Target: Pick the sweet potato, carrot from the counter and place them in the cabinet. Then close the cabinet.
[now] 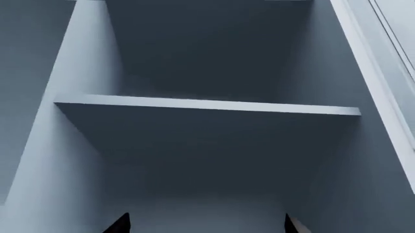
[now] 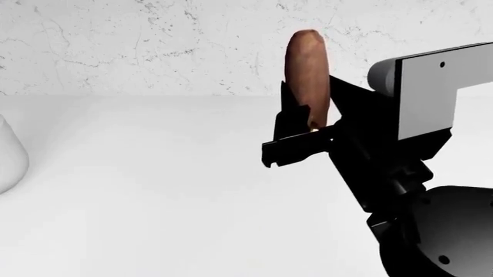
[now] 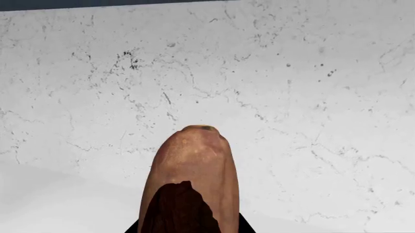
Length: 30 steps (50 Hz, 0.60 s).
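Right gripper (image 2: 308,124) jaws clamped on sweet potato (image 2: 307,69), long axis upright above worktop (image 2: 154,190); left gripper (image 1: 204,224) jaws spread, empty, facing cabinet shelf (image 1: 207,105).

a kitchen — white counter (image 2: 154,190), marbled backsplash (image 2: 154,46), shelved cabinet (image 1: 207,107).

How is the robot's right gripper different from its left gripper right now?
The right gripper is shut on the sweet potato, holding it upright above the counter; the left gripper holds nothing. The right gripper faces the marbled wall; the left gripper points into the cabinet. Both have black fingers.
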### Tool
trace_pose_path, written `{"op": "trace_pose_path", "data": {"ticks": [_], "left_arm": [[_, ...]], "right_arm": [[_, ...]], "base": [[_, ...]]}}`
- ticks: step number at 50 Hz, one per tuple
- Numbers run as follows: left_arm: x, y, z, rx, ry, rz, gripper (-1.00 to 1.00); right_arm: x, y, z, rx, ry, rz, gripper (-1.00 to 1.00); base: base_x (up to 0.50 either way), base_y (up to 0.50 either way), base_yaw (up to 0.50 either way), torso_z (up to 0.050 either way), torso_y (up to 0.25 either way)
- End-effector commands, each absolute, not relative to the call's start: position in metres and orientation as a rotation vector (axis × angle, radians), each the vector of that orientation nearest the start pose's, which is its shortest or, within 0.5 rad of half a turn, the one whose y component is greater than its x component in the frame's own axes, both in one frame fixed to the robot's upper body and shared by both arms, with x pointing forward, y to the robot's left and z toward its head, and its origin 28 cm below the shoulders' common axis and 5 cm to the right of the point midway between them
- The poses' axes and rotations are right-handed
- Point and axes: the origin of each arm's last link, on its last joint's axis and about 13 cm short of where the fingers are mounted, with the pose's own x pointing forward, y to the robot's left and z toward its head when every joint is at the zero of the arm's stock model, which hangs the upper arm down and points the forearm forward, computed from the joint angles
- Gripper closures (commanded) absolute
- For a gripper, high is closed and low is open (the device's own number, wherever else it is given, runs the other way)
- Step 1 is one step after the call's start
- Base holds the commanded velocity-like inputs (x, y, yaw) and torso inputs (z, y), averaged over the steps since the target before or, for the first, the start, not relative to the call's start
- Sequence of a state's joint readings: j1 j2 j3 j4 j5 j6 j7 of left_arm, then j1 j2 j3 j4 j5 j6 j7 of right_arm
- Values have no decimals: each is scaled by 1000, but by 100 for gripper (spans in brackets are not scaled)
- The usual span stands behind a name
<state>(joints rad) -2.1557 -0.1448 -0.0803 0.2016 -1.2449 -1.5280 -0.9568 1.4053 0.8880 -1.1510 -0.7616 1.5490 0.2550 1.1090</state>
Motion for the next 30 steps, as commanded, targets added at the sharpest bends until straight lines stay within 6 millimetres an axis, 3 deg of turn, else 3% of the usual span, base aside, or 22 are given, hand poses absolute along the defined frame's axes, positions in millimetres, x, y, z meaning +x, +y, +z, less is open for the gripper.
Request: {"op": "trace_pose_path", "data": {"ticks": [1,19,30], "left_arm": [[115,196,492,4,-801,-130,-100],[115,208,426,-26,-681,-72,-100],[111,209,402,-43,-626,-76,-100]], "right_arm": [[191,-74,278,-21,-162,292,100],[190,-72,278,-23,-164,295,100],[191,-71,278,-27,-163,298,100]], "base": [[0,0,0,0,0],[0,0,0,0,0],[0,0,0,1,0]]}}
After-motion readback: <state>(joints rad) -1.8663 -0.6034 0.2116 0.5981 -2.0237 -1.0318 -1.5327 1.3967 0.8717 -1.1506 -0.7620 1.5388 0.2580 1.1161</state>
